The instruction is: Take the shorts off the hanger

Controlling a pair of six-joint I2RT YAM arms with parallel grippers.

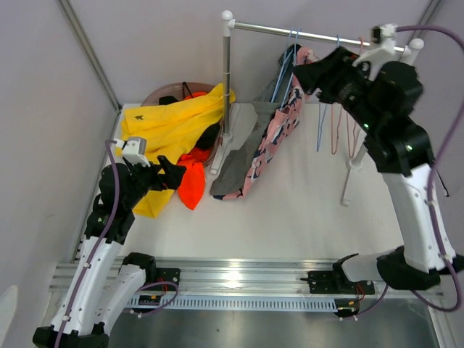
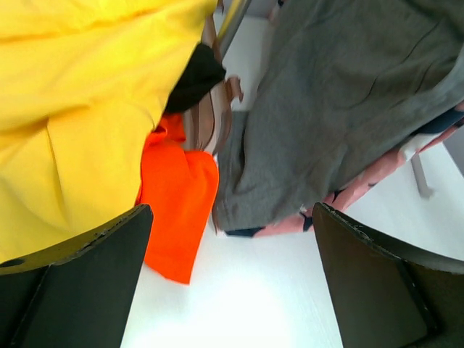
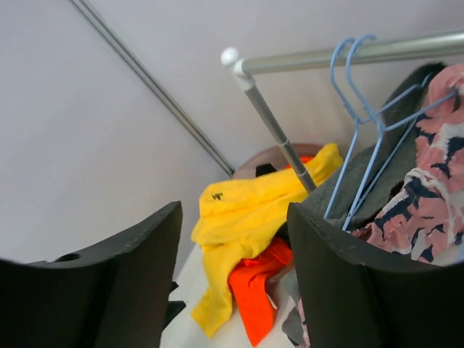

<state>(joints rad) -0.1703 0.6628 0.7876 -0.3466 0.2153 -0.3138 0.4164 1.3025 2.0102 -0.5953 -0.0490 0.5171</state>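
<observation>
Hanging long-axis down off blue hangers [image 3: 357, 119], pink shorts [image 1: 279, 127], grey shorts [image 1: 243, 148] (left tool [image 1: 172, 174] wide, right tool [image 1: 301, 72] partly open).

Plain grey walls [image 1: 145, 43], white table [image 1: 304, 217]

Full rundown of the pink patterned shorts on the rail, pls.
The soft pink cloth shorts with dark-blue shapes hang bunched from a light-blue wire hanger on the metal rail, slanting down-left until the lower end reaches the white table. The plain grey cloth shorts lie against their left side. The partly open right gripper sits near their top; contact cannot be told.
</observation>
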